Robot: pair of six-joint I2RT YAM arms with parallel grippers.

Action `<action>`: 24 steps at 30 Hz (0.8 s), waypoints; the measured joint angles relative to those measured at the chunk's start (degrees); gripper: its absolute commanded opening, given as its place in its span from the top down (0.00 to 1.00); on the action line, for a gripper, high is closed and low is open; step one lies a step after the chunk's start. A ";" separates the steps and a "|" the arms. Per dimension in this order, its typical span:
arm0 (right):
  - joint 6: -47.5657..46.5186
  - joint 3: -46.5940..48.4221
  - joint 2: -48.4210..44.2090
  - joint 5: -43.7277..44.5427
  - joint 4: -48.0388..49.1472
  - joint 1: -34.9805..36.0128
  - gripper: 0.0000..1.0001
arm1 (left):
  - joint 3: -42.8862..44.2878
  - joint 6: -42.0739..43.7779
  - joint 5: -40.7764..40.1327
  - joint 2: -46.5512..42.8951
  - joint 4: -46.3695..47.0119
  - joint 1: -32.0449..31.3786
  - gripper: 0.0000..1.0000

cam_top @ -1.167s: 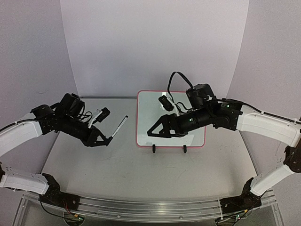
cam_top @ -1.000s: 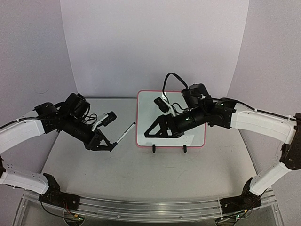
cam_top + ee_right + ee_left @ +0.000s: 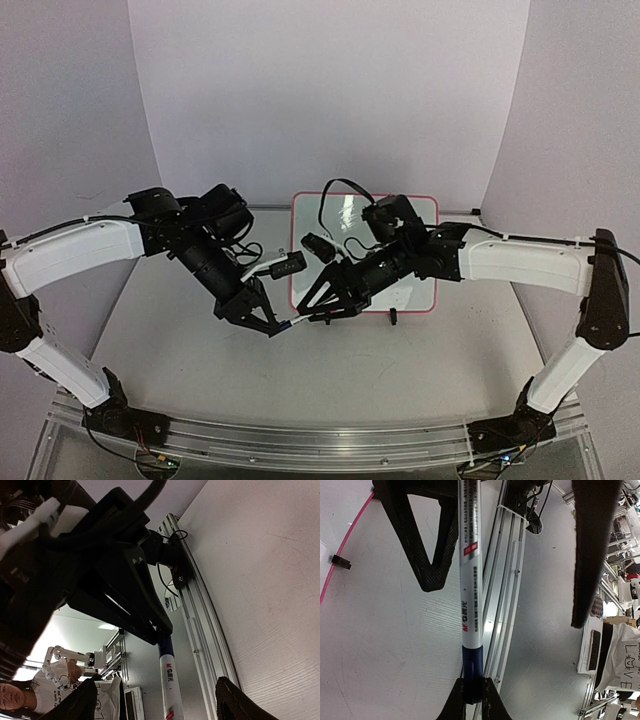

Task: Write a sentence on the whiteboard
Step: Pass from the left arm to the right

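My left gripper (image 3: 272, 327) is shut on the blue cap end of a white marker (image 3: 470, 580) and holds it above the table in front of the whiteboard. My right gripper (image 3: 316, 314) is open, with one finger on each side of the marker's barrel (image 3: 169, 682), apart from it. In the left wrist view my jaws (image 3: 474, 692) pinch the blue cap. The whiteboard (image 3: 340, 215), white with a pink-red rim, stands behind the right arm, which hides much of it. Its rim (image 3: 350, 534) and a black clip foot (image 3: 339, 561) show in the left wrist view. No sentence shows on the visible board.
An aluminium rail (image 3: 320, 440) runs along the table's near edge and also shows in the left wrist view (image 3: 500, 605). A white backdrop (image 3: 330, 90) rises behind the board. The second clip foot (image 3: 392, 317) stands on the table right of the grippers.
My left arm has swung right and forward with the marker to the table's middle. My right gripper has come left and down off the board, so its open fingers now straddle the marker.
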 measured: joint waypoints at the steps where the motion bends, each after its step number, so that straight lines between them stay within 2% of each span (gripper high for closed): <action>1: 0.00 -0.12 0.00 -0.03 0.01 0.23 0.24 | 0.02 0.02 0.03 0.14 -0.07 0.00 1.00; 7: 0.01 -0.21 0.00 -0.14 0.10 1.14 0.30 | 0.04 0.52 0.46 1.33 -0.24 0.00 1.00; 15: 0.01 -0.21 0.51 -0.36 0.45 1.79 0.44 | 0.03 1.12 0.43 1.39 -1.14 -0.07 1.00; 19: 0.12 -0.21 1.00 -0.47 0.44 1.93 0.56 | 0.02 1.22 0.35 1.39 -1.65 -0.43 1.00; 24: 0.07 -0.21 1.41 -0.25 0.41 1.98 0.76 | 0.02 1.31 0.46 1.39 -2.07 -0.64 1.00</action>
